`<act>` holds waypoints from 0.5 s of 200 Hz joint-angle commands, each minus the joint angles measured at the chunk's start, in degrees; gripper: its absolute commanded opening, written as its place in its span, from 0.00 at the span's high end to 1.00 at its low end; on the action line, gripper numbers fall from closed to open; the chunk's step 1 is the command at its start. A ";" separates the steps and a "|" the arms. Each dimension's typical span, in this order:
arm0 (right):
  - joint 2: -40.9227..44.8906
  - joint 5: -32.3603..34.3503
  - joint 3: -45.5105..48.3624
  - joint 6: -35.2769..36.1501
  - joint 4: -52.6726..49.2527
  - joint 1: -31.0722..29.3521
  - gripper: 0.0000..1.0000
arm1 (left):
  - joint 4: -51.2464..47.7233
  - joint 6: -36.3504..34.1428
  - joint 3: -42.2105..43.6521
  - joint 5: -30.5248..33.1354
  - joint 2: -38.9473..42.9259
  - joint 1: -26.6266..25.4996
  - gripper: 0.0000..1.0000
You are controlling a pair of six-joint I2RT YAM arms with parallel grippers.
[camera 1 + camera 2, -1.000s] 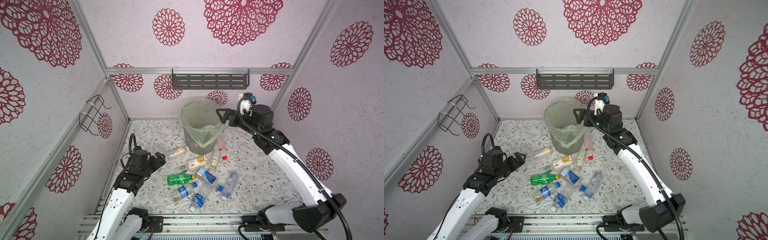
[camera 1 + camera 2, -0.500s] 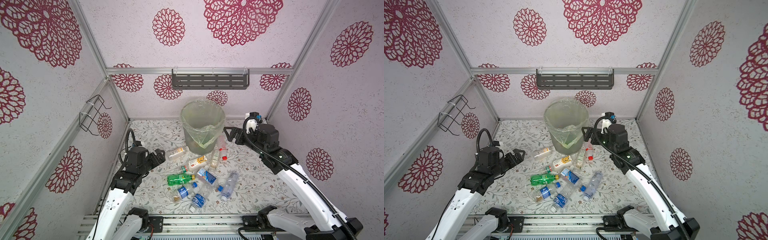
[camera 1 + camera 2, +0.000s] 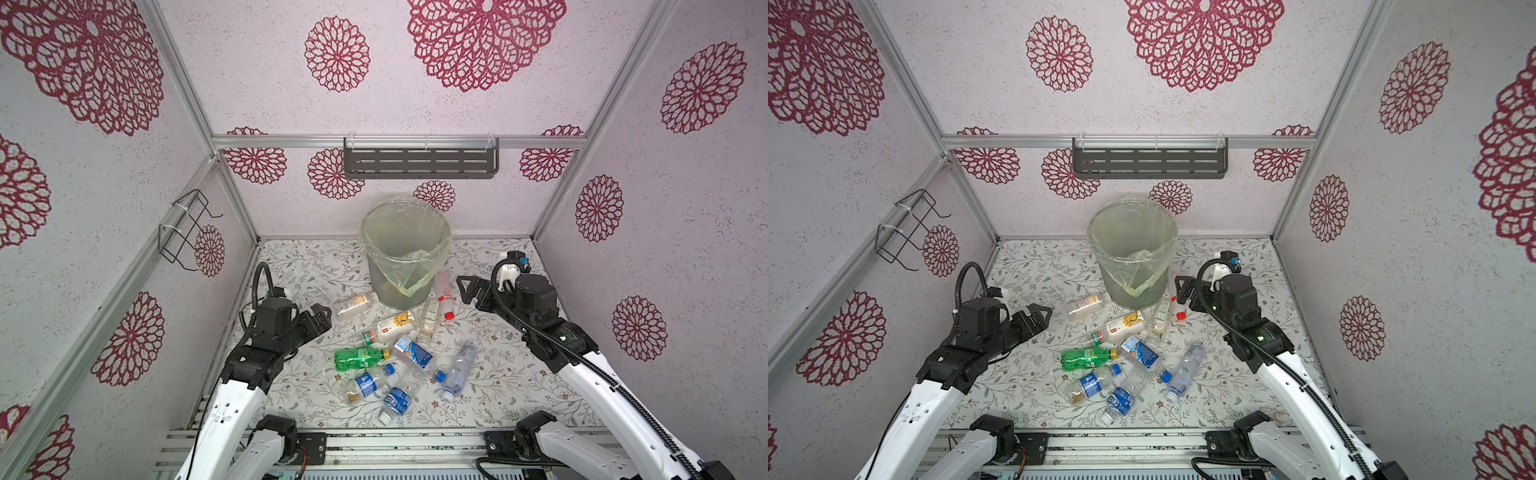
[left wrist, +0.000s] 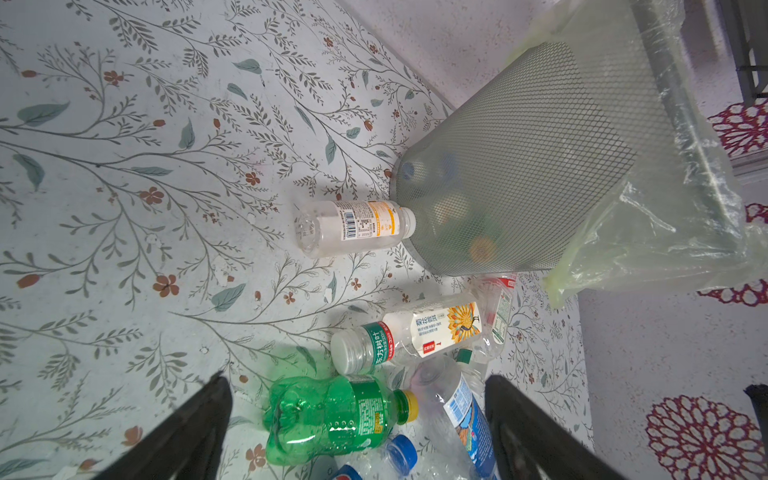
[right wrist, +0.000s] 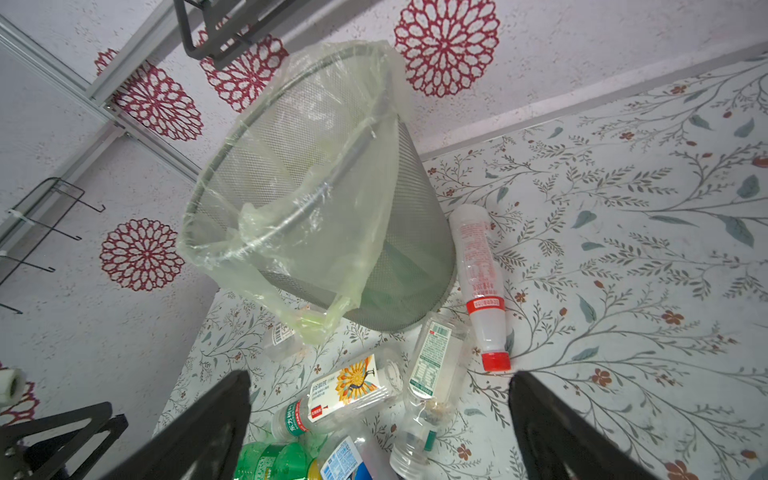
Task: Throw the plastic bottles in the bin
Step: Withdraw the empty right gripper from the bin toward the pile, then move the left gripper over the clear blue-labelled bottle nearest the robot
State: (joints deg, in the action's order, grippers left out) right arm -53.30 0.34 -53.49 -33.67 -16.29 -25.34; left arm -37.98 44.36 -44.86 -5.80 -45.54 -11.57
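Top views, both: show about 10 plastic bottles (image 3: 413, 353) lying loose on the floral bench (image 3: 299, 266), bunched in front of the bin (image 3: 379, 278) and reaching right up to its foot. Bin upright near the back wall, grey mesh lined with a yellowish bag. Left wrist view: makes out a few caps and shapes through the mesh, so counts some bottles as already inside. Closest to the bin: a white-labelled bottle (image 3: 355, 304), cap end against its base, and a red-capped bottle (image 3: 444, 296) lying just beside it. Further out: a green bottle (image 3: 359, 358) on the left of the pile.

As for the left gripper (image 3: 322, 316): spread wide, empty, hanging above the bench left of the pile, with the green bottle framed between its fingers in the left wrist view. As for the right gripper (image 3: 468, 293): likewise spread wide and empty, raised near the red-capped bottle, right of the bin.

Judged as the gap between 2 picks: nothing held, most of the work left. Next move likely calls for lowering a gripper over 1 bottle, setting the fingers across its body, not along it, and closing gently, for fear of a slip or a roll on thin crushed plastic.
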 commanded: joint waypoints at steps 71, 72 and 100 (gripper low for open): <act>4.86 7.64 7.35 -2.63 -1.70 -0.09 0.01 | -0.17 -0.54 1.69 -4.53 -0.46 -0.18 0.03; 4.86 7.65 7.35 -2.63 -1.71 -0.12 0.01 | -0.17 -0.48 1.74 -4.55 -0.40 -0.19 0.03; 4.99 7.79 8.07 -2.93 -2.06 -0.14 0.01 | 0.01 0.02 2.74 -5.17 -0.35 -1.28 0.03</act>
State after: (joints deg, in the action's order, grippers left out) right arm -49.10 6.26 -45.30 -35.55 -18.50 -25.34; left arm -38.41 44.27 -43.20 -9.69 -45.87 -11.92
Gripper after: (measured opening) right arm 0.990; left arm 0.973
